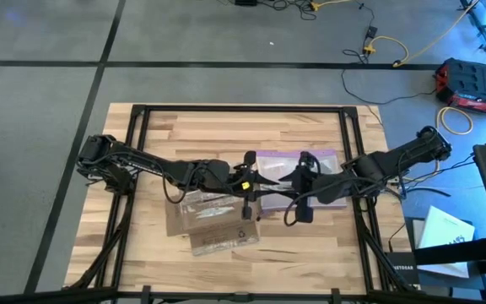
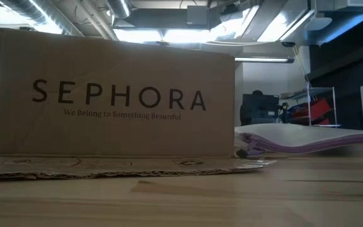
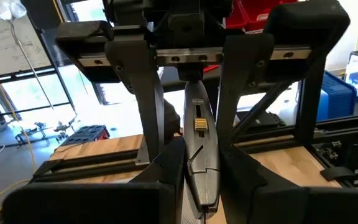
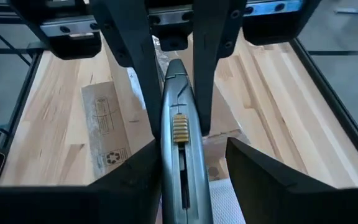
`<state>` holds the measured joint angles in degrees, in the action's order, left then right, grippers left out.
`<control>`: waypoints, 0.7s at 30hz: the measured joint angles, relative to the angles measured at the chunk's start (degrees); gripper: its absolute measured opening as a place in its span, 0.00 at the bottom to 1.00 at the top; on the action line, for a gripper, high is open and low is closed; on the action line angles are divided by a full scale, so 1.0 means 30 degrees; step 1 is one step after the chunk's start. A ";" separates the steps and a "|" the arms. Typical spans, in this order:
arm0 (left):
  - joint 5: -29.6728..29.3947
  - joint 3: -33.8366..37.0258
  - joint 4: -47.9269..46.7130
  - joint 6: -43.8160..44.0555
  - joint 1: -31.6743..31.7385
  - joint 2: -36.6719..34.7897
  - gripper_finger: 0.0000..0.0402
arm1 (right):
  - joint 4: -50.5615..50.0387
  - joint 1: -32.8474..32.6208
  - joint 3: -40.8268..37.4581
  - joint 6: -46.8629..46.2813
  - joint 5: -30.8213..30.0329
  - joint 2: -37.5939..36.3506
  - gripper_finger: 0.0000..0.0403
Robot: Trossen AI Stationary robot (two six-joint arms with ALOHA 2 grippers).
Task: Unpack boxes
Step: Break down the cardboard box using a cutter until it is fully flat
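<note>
A brown cardboard box [image 2: 112,94] with "SEPHORA" lettering stands near the table's middle, its flaps [image 1: 213,221] spread flat on the wood. Above it both arms meet. My left gripper [image 3: 201,158] is shut on a slim grey knife-like tool [image 3: 197,134] with a yellow slider, held level above the table. My right gripper [image 4: 191,149] faces it from the right and stands open, one finger on either side of the tool's other end [image 4: 182,162]. A gap shows between the tool and one right finger [image 4: 247,168]. My left gripper pinches one end of the grey tool [image 3: 199,180] between its two fingers, coming level from the table's left and lying along the tool. The tool sticks out level toward my right gripper, lifted clear of box and table.
A clear plastic bag with a purple zip edge [image 1: 298,162] lies flat just right of the box, under my right arm. A black frame [image 1: 243,108] runs around the tabletop. Bare wood shows toward the near and far edges.
</note>
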<state>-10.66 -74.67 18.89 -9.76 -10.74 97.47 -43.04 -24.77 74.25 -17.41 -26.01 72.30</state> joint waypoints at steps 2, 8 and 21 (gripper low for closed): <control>-0.0013 0.0000 -0.0064 -0.0007 0.0015 0.0007 0.12 | 0.0249 0.0000 -0.0406 -0.0049 0.0001 -0.0280 0.38; 0.0104 0.0015 -0.0253 -0.0002 -0.0006 0.0007 0.12 | 0.2077 -0.0007 -0.1315 0.0783 0.0421 -0.0441 0.38; 0.0154 0.0015 -0.0038 -0.0051 0.0234 0.0000 0.12 | 0.2194 -0.0015 -0.1292 0.1294 0.0051 -0.0535 0.14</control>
<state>-10.20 -74.63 18.78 -9.91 -10.04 97.47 -36.46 -24.82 70.37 -13.53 -25.85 70.70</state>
